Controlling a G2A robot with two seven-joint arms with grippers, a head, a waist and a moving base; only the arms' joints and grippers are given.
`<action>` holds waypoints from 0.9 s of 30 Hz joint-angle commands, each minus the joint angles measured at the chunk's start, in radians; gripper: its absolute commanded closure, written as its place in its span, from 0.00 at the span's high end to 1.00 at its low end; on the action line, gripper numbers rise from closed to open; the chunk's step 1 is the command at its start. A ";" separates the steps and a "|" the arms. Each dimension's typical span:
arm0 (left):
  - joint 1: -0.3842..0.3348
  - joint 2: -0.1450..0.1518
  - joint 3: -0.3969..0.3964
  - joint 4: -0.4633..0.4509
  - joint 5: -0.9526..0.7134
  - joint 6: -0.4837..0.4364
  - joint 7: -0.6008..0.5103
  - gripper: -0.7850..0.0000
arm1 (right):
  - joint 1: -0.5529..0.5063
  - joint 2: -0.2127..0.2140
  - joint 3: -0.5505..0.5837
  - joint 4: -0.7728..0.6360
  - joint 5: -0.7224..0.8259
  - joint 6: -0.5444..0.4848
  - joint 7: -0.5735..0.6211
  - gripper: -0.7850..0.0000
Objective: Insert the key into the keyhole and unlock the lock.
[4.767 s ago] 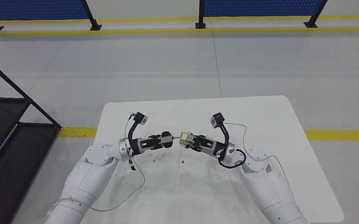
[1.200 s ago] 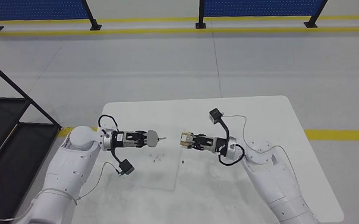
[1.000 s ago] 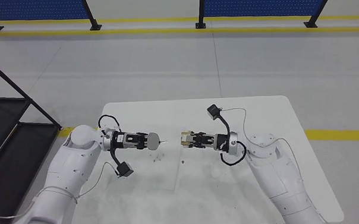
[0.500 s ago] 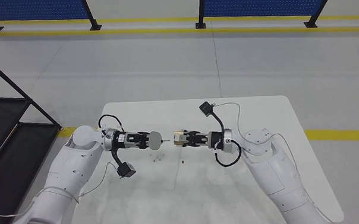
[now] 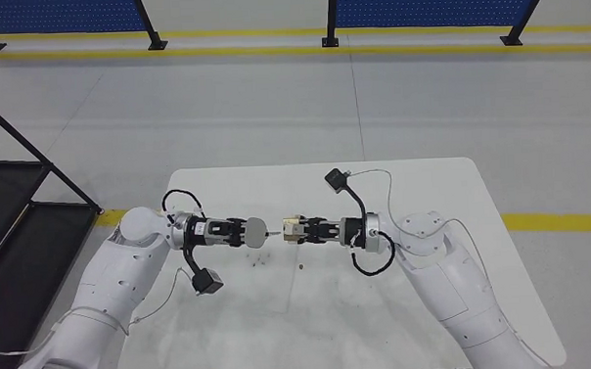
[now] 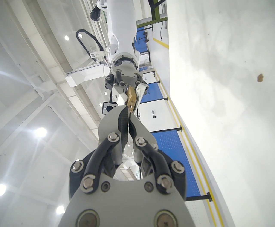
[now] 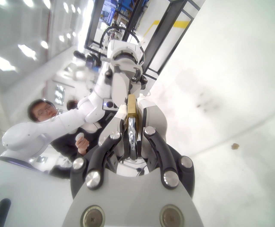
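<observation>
- The left jaws are pinched tight on the key (image 5: 270, 229), with only its thin blade standing out ahead of their tips.
- The right jaws are clamped across the brass lock (image 7: 131, 105). Its shiny shackle (image 7: 132, 137) runs back between them, and its keyhole end points out ahead, toward the left jaws.
- Both are held in the air above the counter (image 5: 423, 190), tip to tip on one line. The key's point sits right at the lock's face, just ahead of the left jaws.
- From the left wrist view the blade seems to meet the lock's end. Whether it has entered the slot cannot be told.
- The step in hand looks like the insertion itself, with the turn to follow.
- To do it well, keep the right jaws still so the lock is a fixed target, and let only the key advance.
- Hold the blade straight along the lock's long axis. Any tilt will likely jam the point on the slot's edge.
- Match the flat of the blade to the slot before pushing.
- Push gently and slowly. The key has little gripped area and could slip or swivel between the left fingers (image 6: 111, 122) if it meets resistance.
- If it stalls, back off slightly and re-align rather than force it.
- Twist only once the blade is fully seated, with the right jaws firm against the turning.
</observation>
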 commanded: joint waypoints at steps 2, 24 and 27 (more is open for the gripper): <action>-0.001 0.002 0.007 -0.002 -0.005 0.004 -0.004 0.00 | 0.001 0.002 -0.003 0.000 0.003 0.001 -0.003 0.00; -0.012 0.021 0.047 -0.005 -0.018 0.034 -0.034 0.00 | 0.018 0.013 -0.030 0.014 0.033 0.002 -0.007 0.00; -0.014 0.023 0.052 -0.004 -0.014 0.040 -0.040 0.00 | 0.022 0.013 -0.035 0.019 0.036 0.003 -0.006 0.00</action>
